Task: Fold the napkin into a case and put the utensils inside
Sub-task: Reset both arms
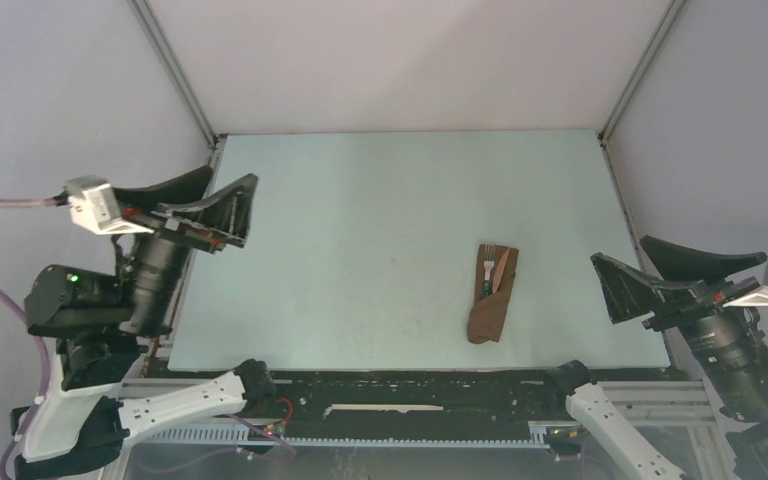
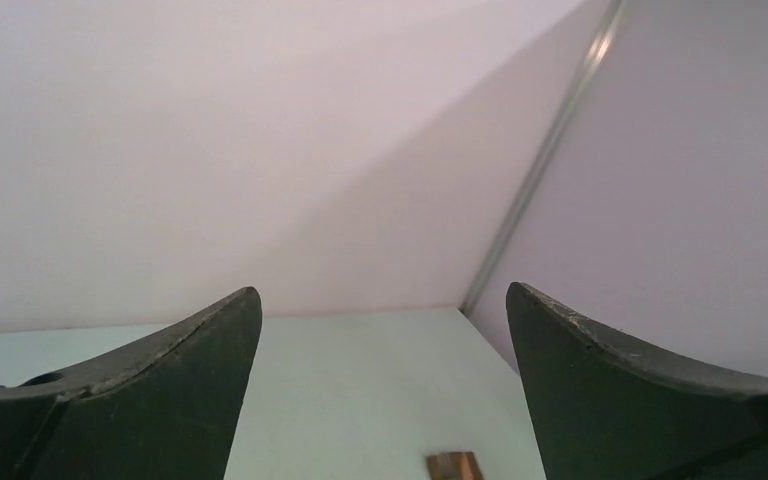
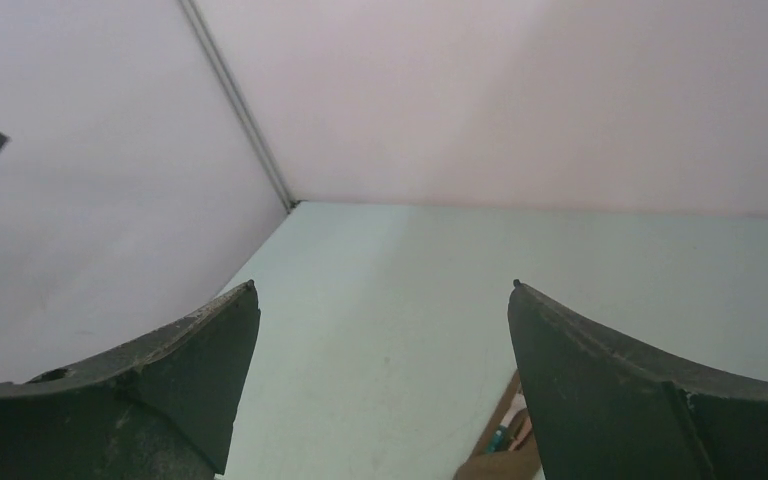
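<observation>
The napkin is folded into a narrow dark brown case (image 1: 491, 300) lying on the pale table, right of centre. The utensils stick out of its far end: a silver-tined fork (image 1: 487, 260) and a reddish-brown knife (image 1: 501, 268). A corner of the case shows in the left wrist view (image 2: 454, 466) and in the right wrist view (image 3: 500, 455). My left gripper (image 1: 230, 212) is open and empty, raised over the table's left edge. My right gripper (image 1: 628, 285) is open and empty, raised at the right edge, well right of the case.
The pale green table (image 1: 360, 250) is boxed in by grey walls on the left, back and right, with metal corner posts (image 1: 175, 70). A black rail (image 1: 410, 395) runs along the near edge between the arm bases.
</observation>
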You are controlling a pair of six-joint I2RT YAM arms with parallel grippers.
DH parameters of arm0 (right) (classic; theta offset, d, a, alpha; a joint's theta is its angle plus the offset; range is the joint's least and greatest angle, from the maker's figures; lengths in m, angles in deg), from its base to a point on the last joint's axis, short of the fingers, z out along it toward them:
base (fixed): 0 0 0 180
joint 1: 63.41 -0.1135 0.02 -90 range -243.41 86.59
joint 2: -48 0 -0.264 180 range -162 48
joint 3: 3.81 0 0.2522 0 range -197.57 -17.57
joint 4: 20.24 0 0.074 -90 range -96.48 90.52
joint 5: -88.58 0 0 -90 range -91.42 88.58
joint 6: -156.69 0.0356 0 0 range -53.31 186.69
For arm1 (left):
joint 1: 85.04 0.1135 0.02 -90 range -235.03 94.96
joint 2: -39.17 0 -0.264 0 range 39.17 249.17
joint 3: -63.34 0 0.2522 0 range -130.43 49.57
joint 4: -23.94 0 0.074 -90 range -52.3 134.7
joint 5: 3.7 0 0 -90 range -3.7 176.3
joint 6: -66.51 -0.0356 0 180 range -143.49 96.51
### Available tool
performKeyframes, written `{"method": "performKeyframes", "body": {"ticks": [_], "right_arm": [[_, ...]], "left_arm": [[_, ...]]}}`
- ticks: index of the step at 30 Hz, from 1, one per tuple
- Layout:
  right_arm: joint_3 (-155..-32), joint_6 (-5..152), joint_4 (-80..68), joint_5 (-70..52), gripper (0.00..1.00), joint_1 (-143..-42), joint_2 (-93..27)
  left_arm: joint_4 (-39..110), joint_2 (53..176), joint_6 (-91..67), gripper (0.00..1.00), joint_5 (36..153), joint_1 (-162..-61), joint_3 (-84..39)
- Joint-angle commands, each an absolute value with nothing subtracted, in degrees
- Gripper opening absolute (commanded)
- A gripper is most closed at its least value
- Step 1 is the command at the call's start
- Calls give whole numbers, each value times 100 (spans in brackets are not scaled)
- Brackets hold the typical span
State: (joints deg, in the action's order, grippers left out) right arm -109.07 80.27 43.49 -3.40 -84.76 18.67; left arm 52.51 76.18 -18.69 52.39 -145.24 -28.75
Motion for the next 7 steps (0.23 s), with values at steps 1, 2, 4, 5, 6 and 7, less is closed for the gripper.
{"method": "performKeyframes", "body": {"ticks": [1,2,4,5,6,7], "right_arm": [[-10868,7717,4724,132,100,-8453,1950],[-10851,7701,4711,174,100,-8457,1978],[-10765,7663,4661,242,100,-8447,2064],[-10705,7726,4619,410,100,-8441,2116],[-10670,7725,4596,431,100,-8445,2138],[-10647,7675,4564,368,99,-8444,2147]], "left_arm": [[5550,7436,-2520,100,4486,-14511,-2912],[5561,7387,-2574,100,4406,-14507,-2908],[5619,7305,-2583,100,4270,-14506,-2904],[5645,7267,-2574,100,4243,-14506,-2897],[5657,7220,-2550,100,4230,-14506,-2882],[5661,7187,-2536,100,4222,-14506,-2868]]}}
